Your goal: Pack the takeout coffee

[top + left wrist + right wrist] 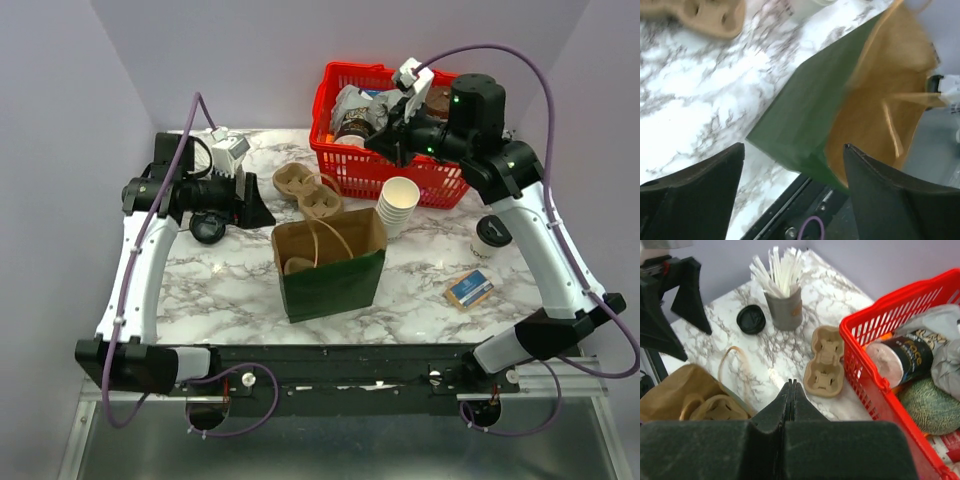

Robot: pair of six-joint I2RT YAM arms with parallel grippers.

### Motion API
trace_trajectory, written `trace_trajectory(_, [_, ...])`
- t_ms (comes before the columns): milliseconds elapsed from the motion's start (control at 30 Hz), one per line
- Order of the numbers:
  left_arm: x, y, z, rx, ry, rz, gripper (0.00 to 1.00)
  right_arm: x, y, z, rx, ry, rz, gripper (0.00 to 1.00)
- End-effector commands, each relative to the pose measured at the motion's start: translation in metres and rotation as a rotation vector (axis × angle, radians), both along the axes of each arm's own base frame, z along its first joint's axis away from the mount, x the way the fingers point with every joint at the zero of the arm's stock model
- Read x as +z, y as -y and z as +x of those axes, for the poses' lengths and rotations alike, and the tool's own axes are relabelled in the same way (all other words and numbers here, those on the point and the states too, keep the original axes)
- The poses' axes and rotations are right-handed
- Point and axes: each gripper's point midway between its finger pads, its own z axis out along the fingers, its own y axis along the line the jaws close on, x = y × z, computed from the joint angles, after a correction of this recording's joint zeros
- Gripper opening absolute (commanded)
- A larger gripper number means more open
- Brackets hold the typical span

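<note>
The green bag [330,285] stands with its mouth up so things can drop in. The left claw [792,150] is wide and empty beside it. The right claw [791,386] is pinched closed, holding nothing.

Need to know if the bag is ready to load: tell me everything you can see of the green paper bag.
The green paper bag stands upright on the marble table, near its front middle, mouth open upward. Its outside is dark green, its inside plain brown paper. Two thin brown loop handles sit at the rim. A brown moulded piece, seemingly a cup carrier, lies inside. The stack of white cups stands close behind its right corner; contact cannot be told.
</note>
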Motion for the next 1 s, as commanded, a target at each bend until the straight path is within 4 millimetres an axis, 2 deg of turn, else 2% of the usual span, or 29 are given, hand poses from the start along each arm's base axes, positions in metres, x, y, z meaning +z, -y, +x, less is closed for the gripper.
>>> trace_trajectory(0, [0.020,-0.018,0.057,0.150,0.101,-0.025,0.99,-0.011,0.002,0.003,-0.002,-0.011,0.000,0.01])
trace_trajectory(100, [0.067,-0.017,0.066,0.140,0.263,-0.043,0.99,-0.018,0.004,-0.001,0.013,-0.007,-0.021,0.01])
trace_trajectory(167, [0.077,-0.016,0.064,0.122,0.319,-0.053,0.99,-0.022,0.006,-0.005,0.017,-0.008,-0.030,0.01])
trace_trajectory(267, [0.076,-0.004,0.055,0.041,0.381,-0.090,0.99,-0.030,0.009,-0.011,0.025,-0.016,-0.040,0.01])
trace_trajectory(367, [0.059,0.015,0.036,-0.095,0.386,-0.088,0.99,-0.034,0.011,-0.018,0.035,-0.021,-0.043,0.02])
trace_trajectory(600, [0.009,0.044,0.004,-0.332,0.426,0.092,0.97,-0.043,0.018,-0.026,0.039,-0.006,-0.072,0.04])
trace_trajectory(700, [-0.008,0.049,0.000,-0.379,0.421,0.132,0.95,-0.046,0.019,-0.029,0.044,-0.013,-0.073,0.04])
trace_trajectory(800, [-0.021,0.050,0.006,-0.369,0.414,0.155,0.91,-0.051,0.019,-0.030,0.047,-0.025,-0.075,0.05])
trace_trajectory(900, [-0.028,0.055,0.009,-0.377,0.400,0.140,0.84,-0.056,0.020,-0.031,0.047,-0.036,-0.079,0.05])
trace_trajectory(967, [-0.031,0.059,0.009,-0.395,0.392,0.132,0.75,-0.058,0.020,-0.032,0.046,-0.038,-0.081,0.05])
